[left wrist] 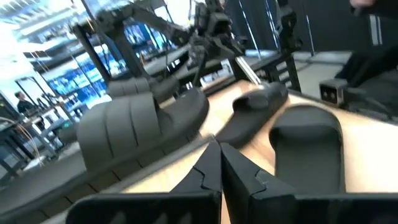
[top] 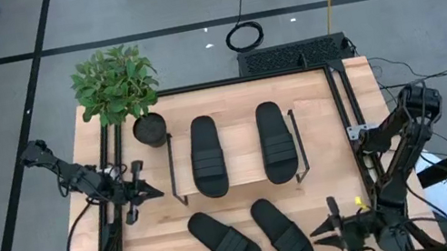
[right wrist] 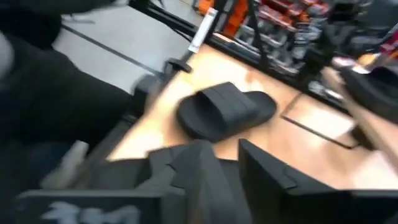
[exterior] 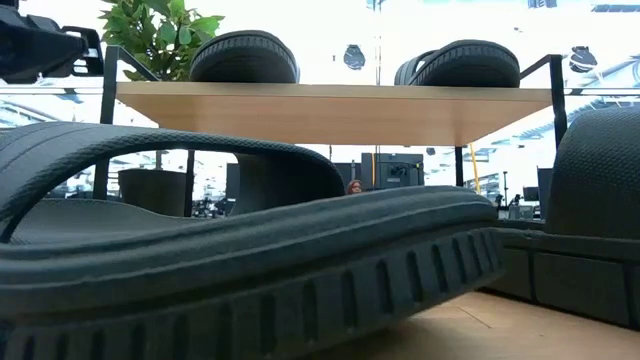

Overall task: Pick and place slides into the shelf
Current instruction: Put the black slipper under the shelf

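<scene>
- Shelf (top: 236,171): stands at centre of the high view, on the table (top: 330,204). Its light wooden top runs across the upper part of the low view, with black wire side frames at both ends.
- Slides on the shelf: two lie side by side on the top board, the left one (top: 207,156) and the right one (top: 276,141), both lengthwise toward the top of the frame, apart from each other.
- Slides on the table: two more lie below the shelf in the high view, both slanted. The left one (top: 223,239) and the right one (top: 282,234) sit near each other without touching.
- Low view: one table slide (exterior: 250,270) fills the foreground. A second (exterior: 590,220) stands at the right edge.
- Left gripper (top: 154,191): at centre left of the high view, just left of the shelf's frame, pointing right. Fingers are clenched together and empty; the left wrist view shows the two tips (left wrist: 211,168) meeting.
- Right gripper (top: 318,233): at lower right of the high view, just right of the right table slide, pointing left. The right wrist view shows a gap between its fingers (right wrist: 186,168), nothing held; a slide (right wrist: 227,111) lies ahead of them.
- Plant (top: 115,85): upper left of the table, in a black pot (top: 149,129) just left of the shelf.
</scene>
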`<state>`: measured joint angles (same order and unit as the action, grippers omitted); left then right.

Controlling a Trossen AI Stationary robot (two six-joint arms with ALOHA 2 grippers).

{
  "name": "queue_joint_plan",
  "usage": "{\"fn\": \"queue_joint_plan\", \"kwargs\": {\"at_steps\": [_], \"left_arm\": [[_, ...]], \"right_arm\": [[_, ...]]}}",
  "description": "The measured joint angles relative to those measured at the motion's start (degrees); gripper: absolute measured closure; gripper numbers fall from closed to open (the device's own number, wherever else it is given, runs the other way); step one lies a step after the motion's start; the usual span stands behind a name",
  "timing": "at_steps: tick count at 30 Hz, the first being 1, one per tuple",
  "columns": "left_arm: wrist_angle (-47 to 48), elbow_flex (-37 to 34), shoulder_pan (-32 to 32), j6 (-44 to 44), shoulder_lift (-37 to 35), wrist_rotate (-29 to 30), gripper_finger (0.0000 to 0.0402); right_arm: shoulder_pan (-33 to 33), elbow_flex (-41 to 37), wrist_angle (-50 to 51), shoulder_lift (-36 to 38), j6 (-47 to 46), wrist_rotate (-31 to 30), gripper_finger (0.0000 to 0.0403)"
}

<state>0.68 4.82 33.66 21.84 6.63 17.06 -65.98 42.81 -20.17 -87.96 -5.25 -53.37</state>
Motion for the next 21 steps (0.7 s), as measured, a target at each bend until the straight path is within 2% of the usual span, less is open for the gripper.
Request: {"fn": "queue_joint_plan", "kwargs": {"at_steps": [5,11,15,21], "left_arm": [[-4.0,0.0,0.0,-1.2,0.0,0.0,0.0383],[-5.3,0.0,0.0,-4.2,0.0,0.0,0.0390],[-5.3,0.0,0.0,-4.4,0.0,0.1,0.0399],[-5.6,0.0,0.0,-6.4,0.1,4.1,0.0384]], "right_arm": [[1.0,0.0,-7.5,-2.4,3.2,8.6,0.0235],[0.9,2.1,-7.5,-8.8,3.0,8.1,0.0225],[0.6,7.8,0.2,-13.7,4.5,5.3,0.0225],[0.8,17.6,17.5,-21.2,4.1,-1.1,0.0224]]}}
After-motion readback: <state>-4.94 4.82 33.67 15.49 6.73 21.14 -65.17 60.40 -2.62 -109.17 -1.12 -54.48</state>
